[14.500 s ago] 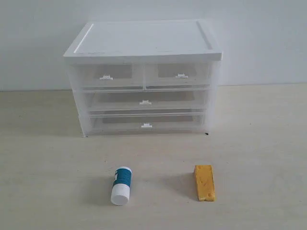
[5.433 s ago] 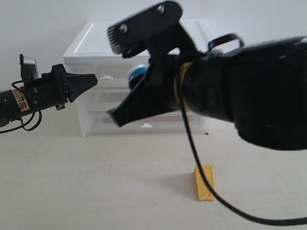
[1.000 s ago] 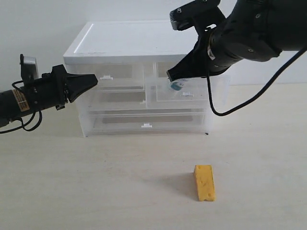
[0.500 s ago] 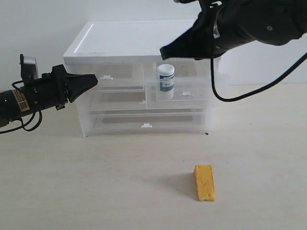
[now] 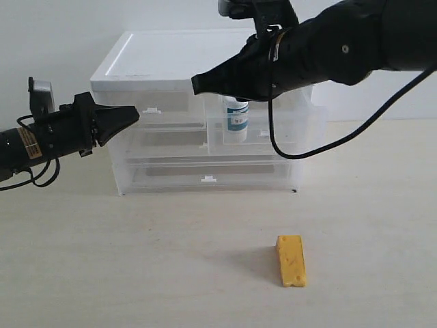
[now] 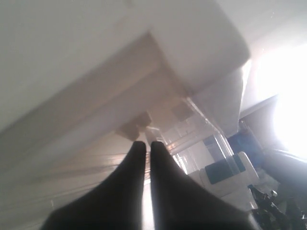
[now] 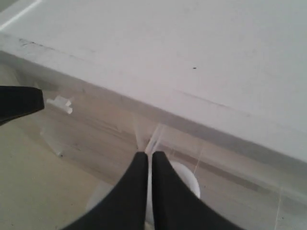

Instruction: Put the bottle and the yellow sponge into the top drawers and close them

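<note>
Well, in the outside view the left arm reaches in flat from the left side. The left tool (image 5: 134, 111) is pinched tight with nothing in it. Its tip points at the small white handle (image 5: 150, 110) of the left top drawer (image 5: 174, 109), very near it, but I cannot tell if they touch. That drawer sits pushed in. The right arm comes in from the upper right and stretches across the front of the drawer unit (image 5: 205, 58). The right tool (image 5: 195, 85) is pinched tight too and holds nothing. It hangs in the air by the front edge of the white top. The right top drawer (image 5: 273, 131) sticks out toward the front. The bottle (image 5: 237, 116) stands up straight inside it, partly hidden behind the arm. The yellow sponge (image 5: 291, 260) lies on the bench (image 5: 102, 260), well in front of the drawers, and nothing touches it. In the left wrist view, the two dark fingers (image 6: 134, 165) press together and point at the blurry drawer front under the white top. The bottle (image 6: 224, 171) shows off to one side with its teal band. In the right wrist view, the fingers (image 7: 136, 175) press together just by the bottle's round white cap (image 7: 188, 184). The left tool (image 7: 38, 103) shows as a dark tip close to the white handle (image 7: 62, 104).
</note>
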Available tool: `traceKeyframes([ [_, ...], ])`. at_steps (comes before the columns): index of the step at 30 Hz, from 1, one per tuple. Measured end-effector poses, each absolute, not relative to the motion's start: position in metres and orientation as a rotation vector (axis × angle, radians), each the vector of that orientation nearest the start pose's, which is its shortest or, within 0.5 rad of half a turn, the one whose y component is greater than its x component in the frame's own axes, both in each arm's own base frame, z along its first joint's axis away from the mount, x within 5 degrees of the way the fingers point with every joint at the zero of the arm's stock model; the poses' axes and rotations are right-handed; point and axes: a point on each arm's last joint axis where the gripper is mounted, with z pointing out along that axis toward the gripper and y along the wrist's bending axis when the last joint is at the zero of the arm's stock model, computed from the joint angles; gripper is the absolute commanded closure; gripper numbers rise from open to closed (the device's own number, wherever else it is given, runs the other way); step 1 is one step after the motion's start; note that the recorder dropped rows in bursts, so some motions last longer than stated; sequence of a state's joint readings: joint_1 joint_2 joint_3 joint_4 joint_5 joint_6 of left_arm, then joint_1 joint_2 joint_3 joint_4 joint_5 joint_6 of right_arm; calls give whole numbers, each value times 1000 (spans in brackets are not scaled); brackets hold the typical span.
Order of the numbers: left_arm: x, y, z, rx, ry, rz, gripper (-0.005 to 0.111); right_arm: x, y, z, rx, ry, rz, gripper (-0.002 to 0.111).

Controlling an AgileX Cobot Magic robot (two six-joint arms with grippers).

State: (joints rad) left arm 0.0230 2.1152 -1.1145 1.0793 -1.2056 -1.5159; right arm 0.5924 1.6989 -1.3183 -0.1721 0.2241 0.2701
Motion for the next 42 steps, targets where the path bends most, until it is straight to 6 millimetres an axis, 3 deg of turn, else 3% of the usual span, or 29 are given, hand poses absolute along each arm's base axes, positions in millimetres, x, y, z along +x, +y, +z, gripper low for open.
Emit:
traceKeyframes([
  [7, 403, -66, 158, -2, 1792, -1434, 103, 320, 243, 301, -591, 2029, 401, 108],
  [12, 403, -66, 158, -2, 1792, -1434, 103, 333, 219, 296, -535, 2104, 329, 108],
  [29, 403, -66, 158, -2, 1792, -1434, 103, 356, 171, 292, -410, 2183, 219, 108],
  [34, 403, -66, 158, -2, 1792, -1434, 103, 357, 168, 290, -405, 2201, 206, 108],
  [38, 403, -66, 158, -3, 1793, -1432, 103, 350, 167, 302, -415, 2182, 217, 108],
  [42, 404, -65, 156, -6, 1809, -1409, 103, 319, 172, 330, -498, 2138, 237, 108],
])
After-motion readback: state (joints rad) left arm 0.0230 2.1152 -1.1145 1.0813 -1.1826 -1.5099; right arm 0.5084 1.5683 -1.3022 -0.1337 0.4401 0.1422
